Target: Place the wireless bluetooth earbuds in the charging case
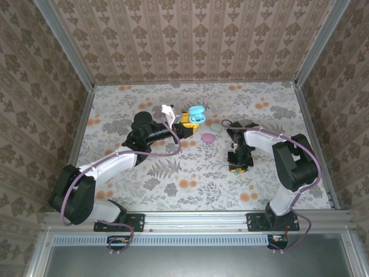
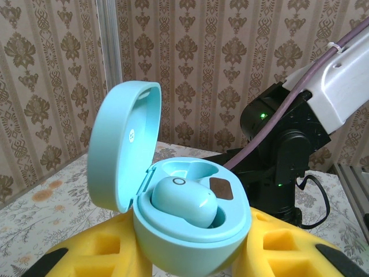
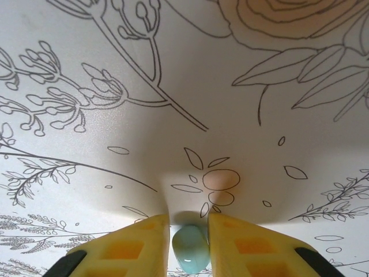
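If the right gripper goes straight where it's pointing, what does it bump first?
Most likely the flowery table. The right gripper, part open around a mint earbud, points down at it, and nothing seems to lie between them.

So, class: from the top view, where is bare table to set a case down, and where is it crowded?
Free on the table: the far-left corner, the far-right corner, and the near strip between the left arm and right arm. Crowded: the centre, where the left gripper holds the open blue case beside the pink case, pale green case and right gripper.
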Robot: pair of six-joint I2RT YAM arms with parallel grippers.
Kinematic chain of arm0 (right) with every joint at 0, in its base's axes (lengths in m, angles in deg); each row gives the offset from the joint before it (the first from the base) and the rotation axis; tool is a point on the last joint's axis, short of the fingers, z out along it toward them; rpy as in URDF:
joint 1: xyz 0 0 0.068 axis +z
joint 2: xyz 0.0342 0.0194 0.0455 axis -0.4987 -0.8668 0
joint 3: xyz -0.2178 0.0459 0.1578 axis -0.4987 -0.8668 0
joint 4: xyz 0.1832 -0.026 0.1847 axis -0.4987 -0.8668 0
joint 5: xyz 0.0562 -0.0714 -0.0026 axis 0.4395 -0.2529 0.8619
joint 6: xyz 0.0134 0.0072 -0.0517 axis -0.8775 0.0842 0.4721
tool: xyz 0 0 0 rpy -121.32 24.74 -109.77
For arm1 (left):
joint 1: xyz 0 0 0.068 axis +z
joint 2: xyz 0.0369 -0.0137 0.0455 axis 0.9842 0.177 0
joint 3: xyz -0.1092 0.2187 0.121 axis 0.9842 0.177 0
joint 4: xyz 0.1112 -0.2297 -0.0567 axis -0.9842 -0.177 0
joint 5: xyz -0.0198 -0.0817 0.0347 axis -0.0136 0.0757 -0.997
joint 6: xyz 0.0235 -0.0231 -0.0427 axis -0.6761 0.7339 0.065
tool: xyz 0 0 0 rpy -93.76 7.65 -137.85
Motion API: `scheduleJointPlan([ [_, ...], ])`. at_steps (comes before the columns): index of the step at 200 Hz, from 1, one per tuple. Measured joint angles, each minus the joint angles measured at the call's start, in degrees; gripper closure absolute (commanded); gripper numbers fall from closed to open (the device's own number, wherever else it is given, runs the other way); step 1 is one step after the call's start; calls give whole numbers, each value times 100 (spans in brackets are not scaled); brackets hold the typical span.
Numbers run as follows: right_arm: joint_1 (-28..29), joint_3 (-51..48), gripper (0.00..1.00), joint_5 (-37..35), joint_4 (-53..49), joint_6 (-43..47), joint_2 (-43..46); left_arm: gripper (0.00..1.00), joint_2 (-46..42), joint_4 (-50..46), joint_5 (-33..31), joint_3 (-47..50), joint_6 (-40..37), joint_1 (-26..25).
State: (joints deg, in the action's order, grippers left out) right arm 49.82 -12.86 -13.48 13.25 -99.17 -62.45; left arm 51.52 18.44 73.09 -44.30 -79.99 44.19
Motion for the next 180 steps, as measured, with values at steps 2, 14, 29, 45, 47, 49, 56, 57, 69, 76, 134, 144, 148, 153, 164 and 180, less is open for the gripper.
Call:
scheduleJointPlan([
  [2, 2, 0, 75, -2, -2, -2, 0, 71, 0, 0, 0, 0, 0, 0],
  [14, 0, 0, 77, -9, -4, 0, -2, 71, 2, 0, 0, 0, 0, 0],
  [29, -2, 0, 78, -24, -7, -2, 0, 71, 2, 0, 0, 0, 0, 0],
  [45, -2, 0, 78, -26, -7, -2, 7, 71, 2, 0, 0, 0, 0, 0],
  [47, -2, 0, 78, -26, -7, -4, 11, 71, 0, 0, 0, 0, 0, 0],
  [49, -2, 0, 78, -26, -7, -2, 11, 71, 0, 0, 0, 0, 2, 0],
  [56, -2, 0, 78, -24, -7, -4, 20, 71, 2, 0, 0, 0, 0, 0],
  [57, -2, 0, 78, -24, -7, -4, 20, 71, 2, 0, 0, 0, 0, 0],
  [69, -2, 0, 77, -24, -4, -7, 46, 71, 2, 0, 0, 0, 0, 0],
  [76, -4, 0, 77, -24, -4, -13, 72, 71, 2, 0, 0, 0, 0, 0],
  [134, -107, -151, 75, -66, 107, -138, 162, 71, 2, 0, 0, 0, 0, 0],
  [144, -153, -188, 74, -61, 133, -188, 162, 71, 2, 0, 0, 0, 0, 0],
  [148, -168, -195, 74, -57, 149, -221, 162, 71, 2, 0, 0, 0, 0, 0],
  [153, -179, -199, 73, -44, 160, -229, 166, 71, 2, -2, 0, 0, 0, 0],
  [164, -190, -216, 70, -17, 179, -275, 181, 71, 2, 0, 0, 0, 0, 0],
  [180, -190, -232, 68, 15, 214, -282, 216, 71, 2, 0, 0, 0, 0, 0],
])
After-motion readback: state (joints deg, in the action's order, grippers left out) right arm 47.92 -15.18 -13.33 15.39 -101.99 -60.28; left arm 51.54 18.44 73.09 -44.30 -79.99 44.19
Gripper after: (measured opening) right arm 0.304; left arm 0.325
